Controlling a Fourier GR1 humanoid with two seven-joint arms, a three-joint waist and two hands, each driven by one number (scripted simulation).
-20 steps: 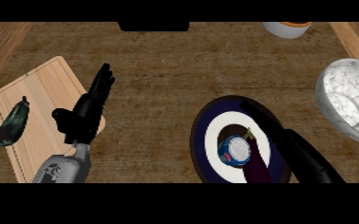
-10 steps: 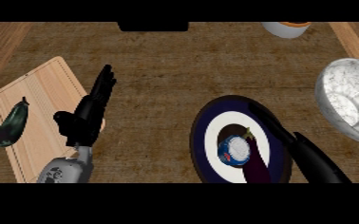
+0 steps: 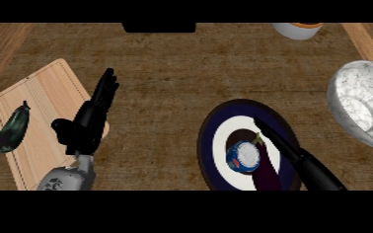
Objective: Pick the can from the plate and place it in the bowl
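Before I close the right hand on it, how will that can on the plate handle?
The can stands upright with its round top showing, so it is probably rigid and may slip or tip if nudged. The plate looks smooth, so it could slide. The right hand has straight fingers beside it.

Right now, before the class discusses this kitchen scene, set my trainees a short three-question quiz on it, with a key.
1. True or false: the can stands on the plate.
2. Which robot hand is over the plate? A) left robot hand B) right robot hand
3. Fill in: the bowl lies toward the view's ____ edge.

Key: 1 true; 2 B; 3 right.
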